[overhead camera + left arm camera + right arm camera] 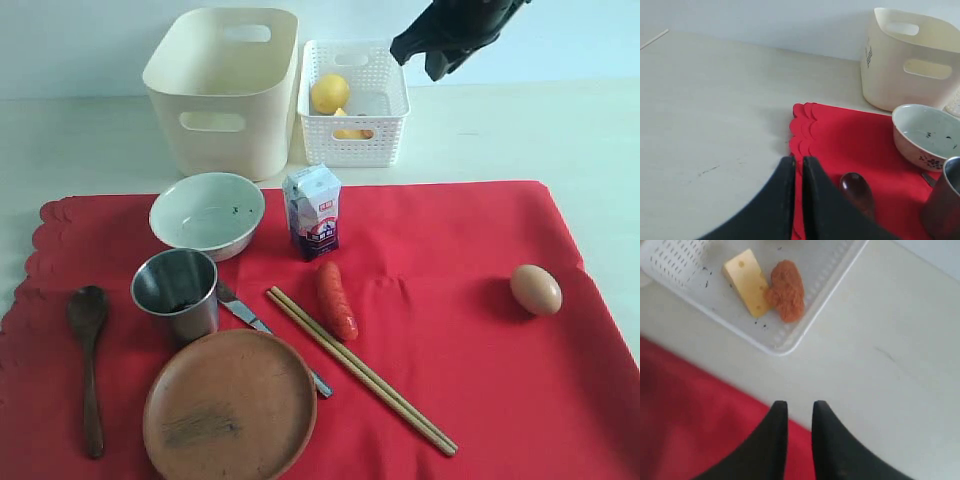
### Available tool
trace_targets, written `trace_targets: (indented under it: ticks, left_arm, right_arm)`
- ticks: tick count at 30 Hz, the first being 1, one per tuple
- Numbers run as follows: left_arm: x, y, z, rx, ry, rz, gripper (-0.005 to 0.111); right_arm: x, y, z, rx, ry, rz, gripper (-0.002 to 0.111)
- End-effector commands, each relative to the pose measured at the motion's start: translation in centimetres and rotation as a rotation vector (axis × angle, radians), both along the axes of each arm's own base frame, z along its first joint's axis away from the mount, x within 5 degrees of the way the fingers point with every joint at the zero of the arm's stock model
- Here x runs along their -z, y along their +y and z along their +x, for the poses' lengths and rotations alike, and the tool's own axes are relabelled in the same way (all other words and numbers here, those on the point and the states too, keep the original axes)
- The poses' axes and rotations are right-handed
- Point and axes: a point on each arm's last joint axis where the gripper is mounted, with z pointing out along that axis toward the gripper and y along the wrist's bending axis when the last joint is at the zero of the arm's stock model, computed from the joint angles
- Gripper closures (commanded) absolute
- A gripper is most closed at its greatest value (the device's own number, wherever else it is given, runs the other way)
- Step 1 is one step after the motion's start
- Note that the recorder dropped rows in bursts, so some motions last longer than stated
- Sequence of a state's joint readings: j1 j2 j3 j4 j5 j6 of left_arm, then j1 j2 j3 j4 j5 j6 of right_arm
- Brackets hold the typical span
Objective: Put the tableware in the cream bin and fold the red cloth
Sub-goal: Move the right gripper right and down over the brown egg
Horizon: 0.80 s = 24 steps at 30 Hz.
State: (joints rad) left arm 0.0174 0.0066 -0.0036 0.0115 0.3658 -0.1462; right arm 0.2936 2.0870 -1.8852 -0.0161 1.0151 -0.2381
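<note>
My left pincer (796, 161), empty with tips seemingly together, hangs over the scalloped edge of the red cloth (850, 135) by the dark wooden spoon (856, 190) lying there; grabbing low would probably pinch fabric too.

Shiny steel cup (176, 290), smooth plastic bin (225, 90), wooden plate (230, 405) (scuffed)

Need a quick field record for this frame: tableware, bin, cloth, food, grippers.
tableware: bowl, steel cup, plate, spoon, knife, chopsticks, all on the red cloth
cream bin: behind the cloth, holds none of it
cloth state: spread flat, unfolded
food on cloth: milk carton, sausage, egg
left gripper: shut, empty, near scalloped edge
right gripper: slightly open, empty
</note>
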Motion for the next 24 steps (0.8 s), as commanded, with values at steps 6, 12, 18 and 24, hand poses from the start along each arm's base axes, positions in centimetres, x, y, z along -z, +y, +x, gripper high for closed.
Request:
trace_targets:
  ticks: [6, 12, 18, 24]
  left_arm:
    - [0.0, 0.0, 0.0, -0.002, -0.008, 0.002, 0.099]
    - [0.0, 0.0, 0.0, -0.002, -0.008, 0.002, 0.099]
    - [0.0, 0.0, 0.0, -0.002, -0.008, 0.002, 0.099]
    - [0.0, 0.0, 0.0, -0.002, -0.008, 0.002, 0.099]
  right_arm:
    - [-0.4, -1.3, -3.1, 0.010, 0.051, -0.022, 0.100]
    - [-0.7, -1.9, -5.3, 0.009, 0.058, -0.024, 0.100]
    - [-0.3, -2.7, -7.6, 0.001, 0.098, -0.051, 0.100]
    - [0.8, -3.4, -10.2, 0.007, 0.175, -0.072, 0.101]
